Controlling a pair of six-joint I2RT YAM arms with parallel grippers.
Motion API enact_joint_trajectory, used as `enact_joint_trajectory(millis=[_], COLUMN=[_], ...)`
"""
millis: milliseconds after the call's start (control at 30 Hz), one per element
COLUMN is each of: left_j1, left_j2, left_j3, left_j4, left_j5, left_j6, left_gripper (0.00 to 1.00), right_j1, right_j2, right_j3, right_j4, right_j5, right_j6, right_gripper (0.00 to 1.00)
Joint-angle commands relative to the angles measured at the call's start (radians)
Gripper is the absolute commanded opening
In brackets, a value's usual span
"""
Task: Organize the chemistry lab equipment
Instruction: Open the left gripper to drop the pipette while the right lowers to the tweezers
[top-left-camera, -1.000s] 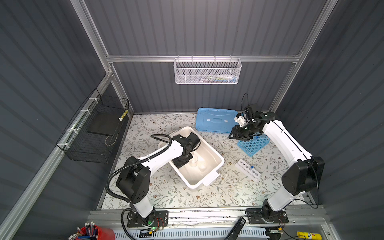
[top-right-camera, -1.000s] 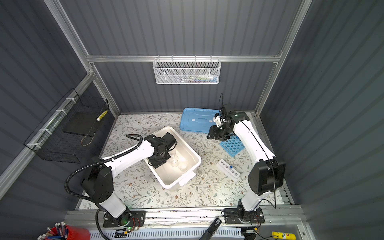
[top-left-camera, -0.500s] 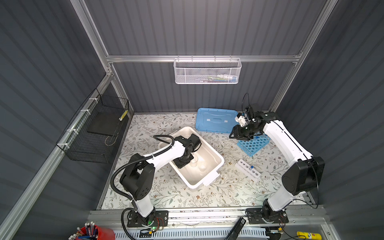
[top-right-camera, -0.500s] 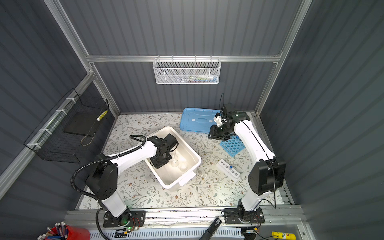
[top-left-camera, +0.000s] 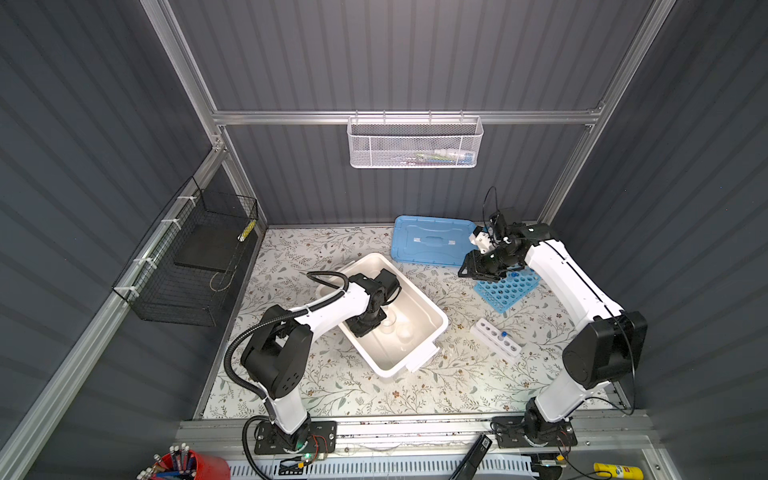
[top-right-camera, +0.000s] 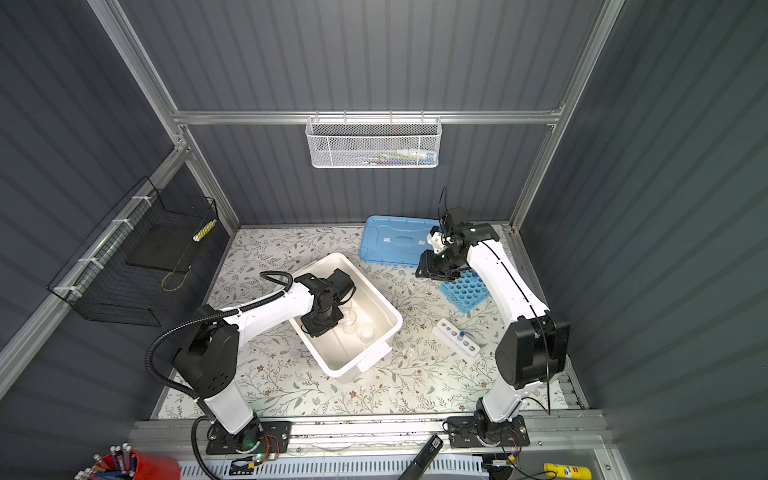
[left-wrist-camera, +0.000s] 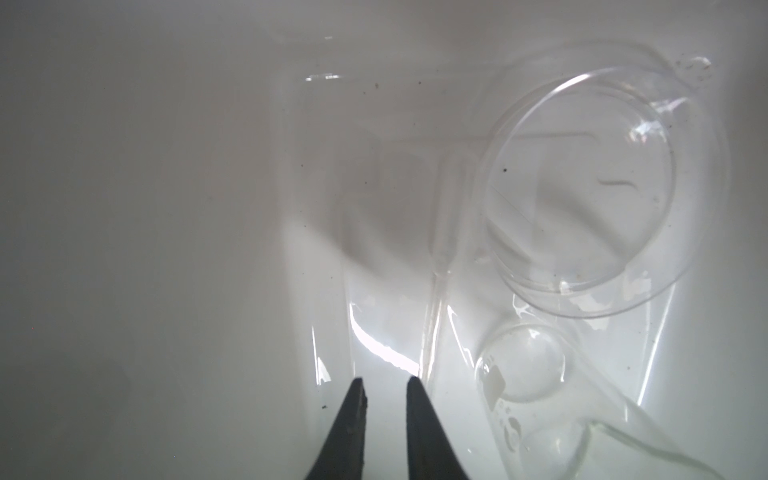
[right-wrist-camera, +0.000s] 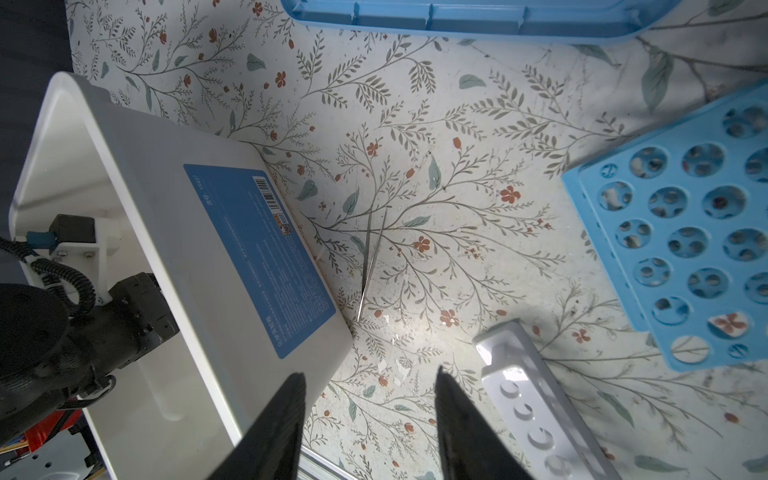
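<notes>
Left claw (left-wrist-camera: 384, 384), narrowly parted and empty, inside the white bin (right-wrist-camera: 137, 174) beside clear glass beakers (left-wrist-camera: 582, 187). Right claw (right-wrist-camera: 370, 380), spread and empty, over the bench (right-wrist-camera: 457, 124); tweezers (right-wrist-camera: 372, 262) lie beside the bin, whose blue barcode label (right-wrist-camera: 262, 257) is illegible.

The right pincer (right-wrist-camera: 369, 374) is hanging over the flowery bench (right-wrist-camera: 457, 124) with its jaws apart. A pair of tweezers is lying just beside the white bin (right-wrist-camera: 166, 249). The blue rack (right-wrist-camera: 685, 232) and white rack (right-wrist-camera: 532, 407) are sitting nearby.
</notes>
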Motion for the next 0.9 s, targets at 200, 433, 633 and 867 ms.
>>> enact_joint_trajectory(millis=[200, 433, 633, 867], left_j1=[0.005, 0.005, 0.002, 0.000], left_j2=[-0.142, -0.199, -0.260, -0.361], left_j3=[0.081, 0.117, 0.114, 0.078], left_j4=[-0.062, -0.032, 0.065, 0.167], left_j5=[-0.083, -0.086, -0.074, -0.061], left_j6=[0.067, 0.136, 0.203, 0.288], left_gripper=[0.48, 0.55, 0.58, 0.61], right_j1=[0.027, 0.104, 0.174, 0.209], right_j2=[0.134, 0.194, 0.216, 0.262], right_j3=[0.009, 0.003, -0.064, -0.086], right_j4=[-0.074, -0.091, -0.031, 0.033], right_j5=[0.076, 0.079, 0.097, 0.120], right_j6=[-0.004, 0.002, 0.048, 0.115], right_gripper=[0.51, 0.48, 0.48, 0.46])
